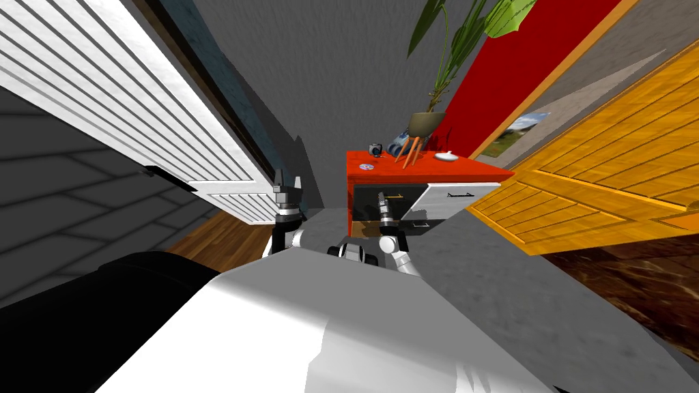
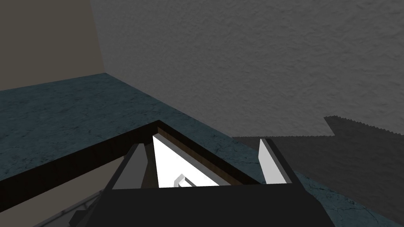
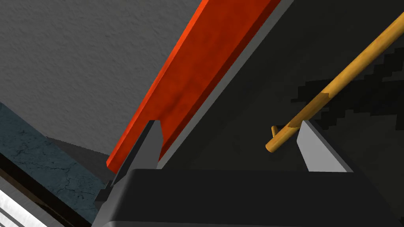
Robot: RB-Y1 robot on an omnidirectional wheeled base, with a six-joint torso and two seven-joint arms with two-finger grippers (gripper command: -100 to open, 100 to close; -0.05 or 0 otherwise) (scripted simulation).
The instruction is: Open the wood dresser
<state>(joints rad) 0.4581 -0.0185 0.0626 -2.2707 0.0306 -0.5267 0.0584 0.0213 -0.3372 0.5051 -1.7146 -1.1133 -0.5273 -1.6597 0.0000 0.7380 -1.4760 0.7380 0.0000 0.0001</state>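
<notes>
Dresser (image 1: pixel 409 174): red-topped, straight ahead against the grey wall, one pale panel (image 1: pixel 450 198) standing out.
Right gripper (image 3: pixel 229 124): fingers spread, empty, at its dark drawer front (image 3: pixel 276 59).
Left gripper (image 2: pixel 200 144): raised leftward, fingers apart.
Handle (image 3: pixel 339 79): wooden bar, its end beside one right finger, perhaps touching.

One red dresser (image 1: pixel 362 164) carries one potted plant (image 1: pixel 426 123), one white bowl (image 1: pixel 447 156), one small plate (image 1: pixel 366 166), one small dark object (image 1: pixel 375 149) and one small bluish object (image 1: pixel 396 147), besides one wood-coloured bar handle (image 3: pixel 335 82) and two claws, the left claw (image 1: pixel 287 181) and the right claw (image 1: pixel 383 200).
</notes>
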